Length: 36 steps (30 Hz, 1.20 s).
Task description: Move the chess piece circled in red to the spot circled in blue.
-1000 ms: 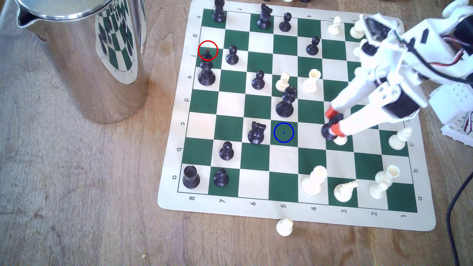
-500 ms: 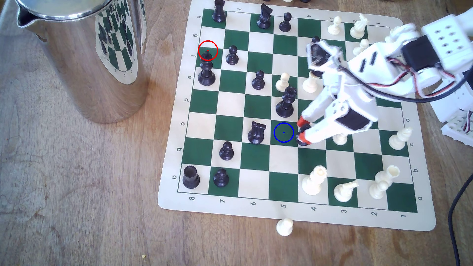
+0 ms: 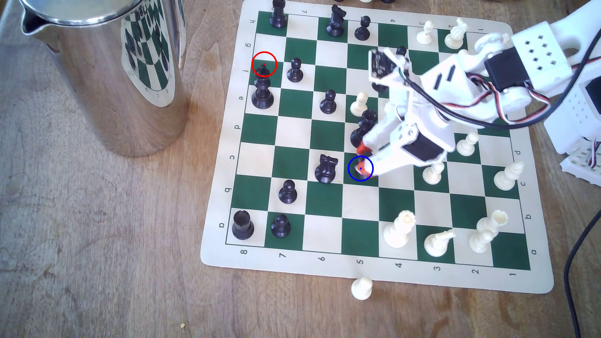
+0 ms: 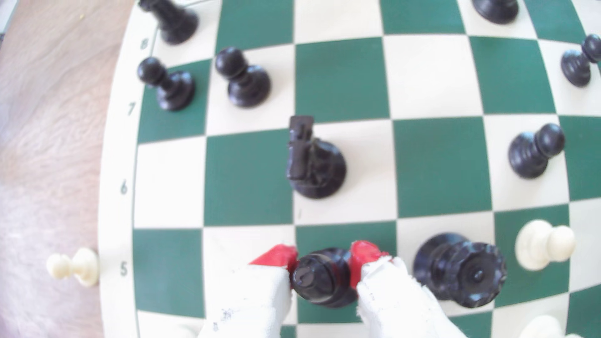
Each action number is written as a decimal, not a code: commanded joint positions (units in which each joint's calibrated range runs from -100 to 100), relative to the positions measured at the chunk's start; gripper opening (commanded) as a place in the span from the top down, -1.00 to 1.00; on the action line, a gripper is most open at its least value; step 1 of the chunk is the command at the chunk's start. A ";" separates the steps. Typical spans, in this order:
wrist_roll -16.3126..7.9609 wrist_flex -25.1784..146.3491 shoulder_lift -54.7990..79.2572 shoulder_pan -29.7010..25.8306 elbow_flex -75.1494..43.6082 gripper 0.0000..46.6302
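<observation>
The hand [image 4: 323, 265] gripped a black piece [image 4: 320, 276] just beside the black queen [image 4: 461, 269], over the blue-ringed square [image 3: 353, 177]. Light, rigid, probably slick; pinching its slim upper body suited it.

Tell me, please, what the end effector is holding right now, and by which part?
The end effector holds a black chess piece, clamped by its upper part between the red fingertips.

Claw [image 3: 363, 160] over the blue-ringed square [image 3: 353, 177] — knight [image 3: 326, 168] just beside, exterior view's left.
</observation>
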 commanded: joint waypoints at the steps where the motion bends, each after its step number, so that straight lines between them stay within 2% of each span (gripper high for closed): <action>1: 0.29 -2.09 0.19 1.23 -5.07 0.98; 16: 0.34 -2.33 2.14 0.29 -5.07 0.97; 17: 0.34 -2.33 2.23 0.29 -5.07 0.92; 20: 0.24 -2.42 2.40 0.37 -5.07 0.56; 21: 0.24 -2.42 2.40 0.45 -5.07 0.50; 31: 0.59 -1.11 2.40 0.52 -5.07 0.23; 36: 1.37 1.68 1.55 0.13 -5.07 0.21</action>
